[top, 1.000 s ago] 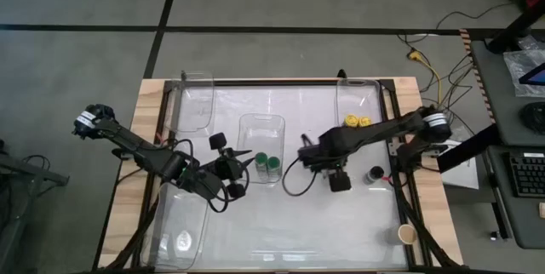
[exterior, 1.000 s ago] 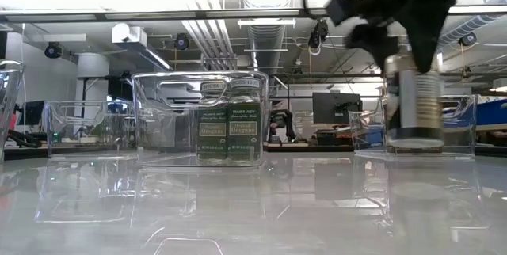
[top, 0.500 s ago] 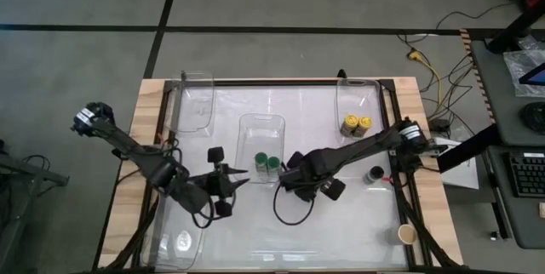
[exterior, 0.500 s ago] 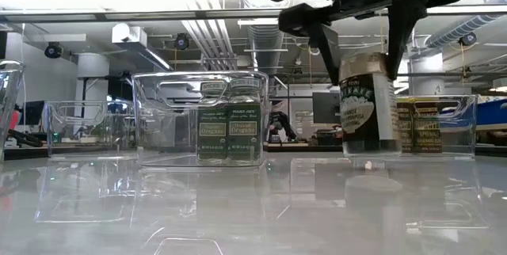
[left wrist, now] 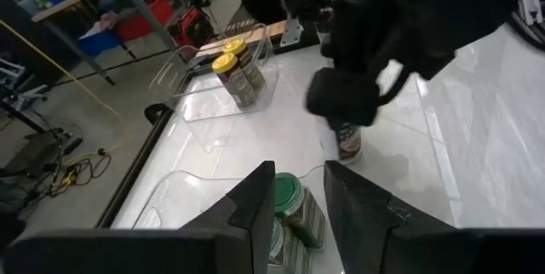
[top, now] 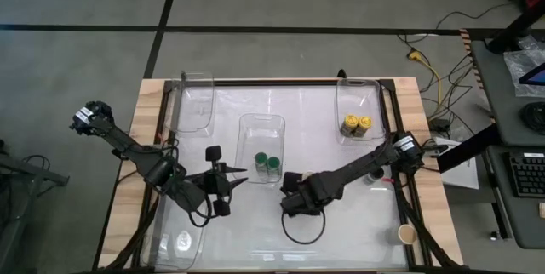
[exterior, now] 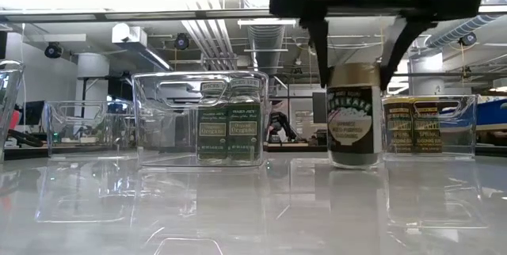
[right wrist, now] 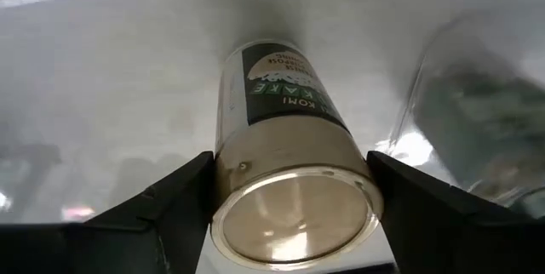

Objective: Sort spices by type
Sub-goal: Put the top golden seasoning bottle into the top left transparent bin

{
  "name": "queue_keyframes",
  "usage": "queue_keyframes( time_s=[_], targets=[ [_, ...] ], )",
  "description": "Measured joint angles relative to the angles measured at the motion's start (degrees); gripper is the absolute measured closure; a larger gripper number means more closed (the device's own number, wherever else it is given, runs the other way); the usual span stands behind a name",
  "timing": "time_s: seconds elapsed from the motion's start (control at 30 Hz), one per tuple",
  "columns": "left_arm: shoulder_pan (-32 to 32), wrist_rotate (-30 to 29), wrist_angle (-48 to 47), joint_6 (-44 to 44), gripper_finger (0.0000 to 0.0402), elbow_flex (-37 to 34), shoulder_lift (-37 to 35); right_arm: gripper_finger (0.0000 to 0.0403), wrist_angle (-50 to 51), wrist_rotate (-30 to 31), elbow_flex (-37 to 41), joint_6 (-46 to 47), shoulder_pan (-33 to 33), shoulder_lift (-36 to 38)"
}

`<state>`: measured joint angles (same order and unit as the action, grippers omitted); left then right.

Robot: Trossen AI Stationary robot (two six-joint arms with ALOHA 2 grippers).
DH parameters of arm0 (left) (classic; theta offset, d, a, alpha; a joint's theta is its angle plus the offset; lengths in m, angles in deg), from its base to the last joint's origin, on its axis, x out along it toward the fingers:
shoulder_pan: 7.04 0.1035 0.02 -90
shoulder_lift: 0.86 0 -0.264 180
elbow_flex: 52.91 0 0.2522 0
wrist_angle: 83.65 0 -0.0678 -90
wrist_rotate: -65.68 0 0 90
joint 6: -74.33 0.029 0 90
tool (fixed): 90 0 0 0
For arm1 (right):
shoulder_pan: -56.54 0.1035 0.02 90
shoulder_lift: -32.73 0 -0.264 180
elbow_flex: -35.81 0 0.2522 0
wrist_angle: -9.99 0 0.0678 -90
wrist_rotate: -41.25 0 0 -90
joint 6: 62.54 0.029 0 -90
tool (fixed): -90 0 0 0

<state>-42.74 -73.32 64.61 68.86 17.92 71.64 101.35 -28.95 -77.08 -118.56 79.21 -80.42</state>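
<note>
My right gripper (top: pixel 294 201) is shut on a spice jar (exterior: pixel 352 128) with a tan-brown lid and a green label, near the table's middle and front. My left gripper (top: pixel 243 174) hovers left of the middle bin (top: pixel 261 129), its fingers a little apart with nothing between them. Two green-lidded jars (top: pixel 266 164) stand in that bin. Two yellow-lidded jars (top: pixel 356 125) stand in the far right bin (top: pixel 358 95). A black-lidded jar (top: pixel 375 174) stands on the table near the right edge. My right gripper pinches the jar at its lid end (right wrist: pixel 294 214) between its two fingers (right wrist: pixel 170 214), one on each side. The fingers come steeply from above. The jar stays upright (exterior: pixel 352 73); whether its base touches the table I cannot tell.
An empty clear bin (top: pixel 197 104) sits at the far left and another (top: pixel 183 223) at the near left. A paper cup (top: pixel 407 234) stands on the tabletop at the near right. Open tabletop lies along the near side.
My right gripper has carried the tan-lidded jar toward the table's left and near edge, rolling its wrist and sinking; the jar has stayed upright and now hangs lower. My left gripper has swung a little toward the near edge.
</note>
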Motion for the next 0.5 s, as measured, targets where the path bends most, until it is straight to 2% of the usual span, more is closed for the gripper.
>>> queue_keyframes(
  time_s=[0.17, 0.4, 0.5],
  targets=[
    [0.1, -0.8, 0.1, 0.0, 0.0313, 0.0, 0.0, 0.0115, -1.9, 0.2, 0.0, -2.2, 2.7, 0.0],
    [0.2, -4.0, 0.2, 0.0, 0.0313, 0.0, -0.1, 0.0128, -5.0, -0.5, 0.0, -7.1, 4.8, 0.0],
    [0.2, -4.0, 0.5, -0.6, 0.0313, 0.0, -0.1, 0.012, -7.1, -0.7, 0.0, -9.6, 4.9, 0.1]
  ],
)
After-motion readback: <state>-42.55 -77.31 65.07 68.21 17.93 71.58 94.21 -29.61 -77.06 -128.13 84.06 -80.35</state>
